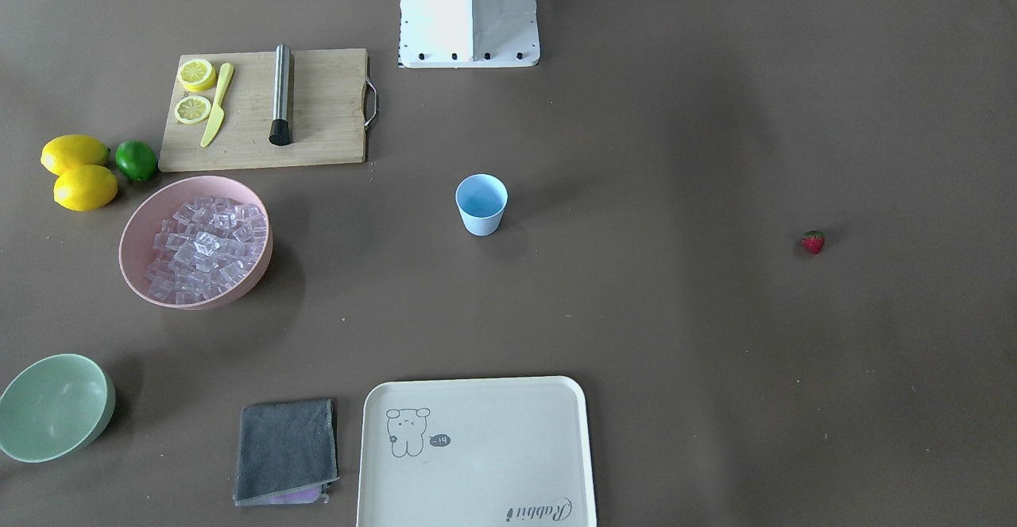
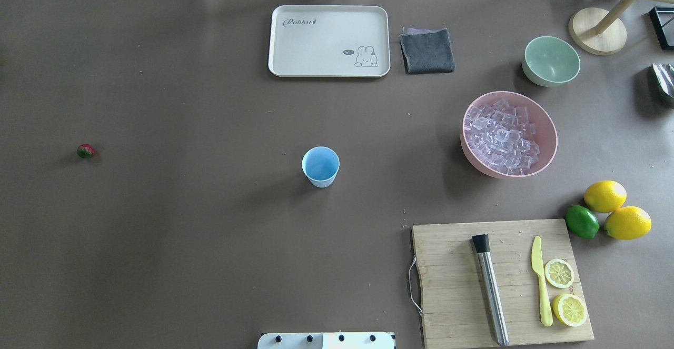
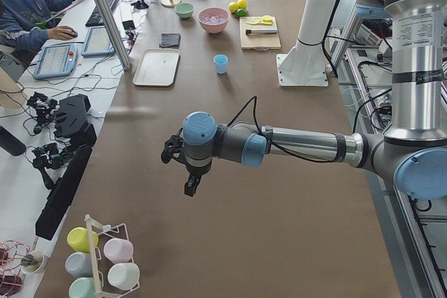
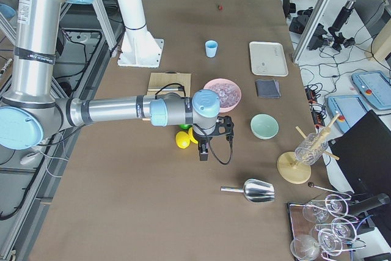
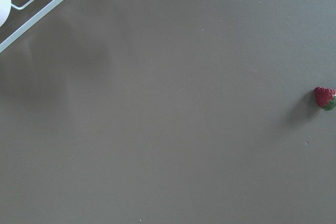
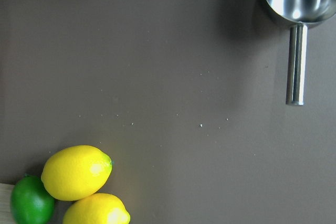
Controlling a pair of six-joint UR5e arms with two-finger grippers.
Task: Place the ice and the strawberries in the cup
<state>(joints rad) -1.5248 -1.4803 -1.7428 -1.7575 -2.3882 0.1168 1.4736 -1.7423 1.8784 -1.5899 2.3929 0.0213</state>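
Sprawling brown table (image 2: 184, 259), central cup (image 2: 320, 167), desk (image 3: 15, 172) alongside

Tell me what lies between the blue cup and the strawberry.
Nothing: in the overhead view, only bare table separates the cup from the strawberry.

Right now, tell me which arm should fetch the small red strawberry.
Left. The small red strawberry lies on the brown table's left half, in the left wrist view; the right arm hangs at the far end, by the yellow lemons.
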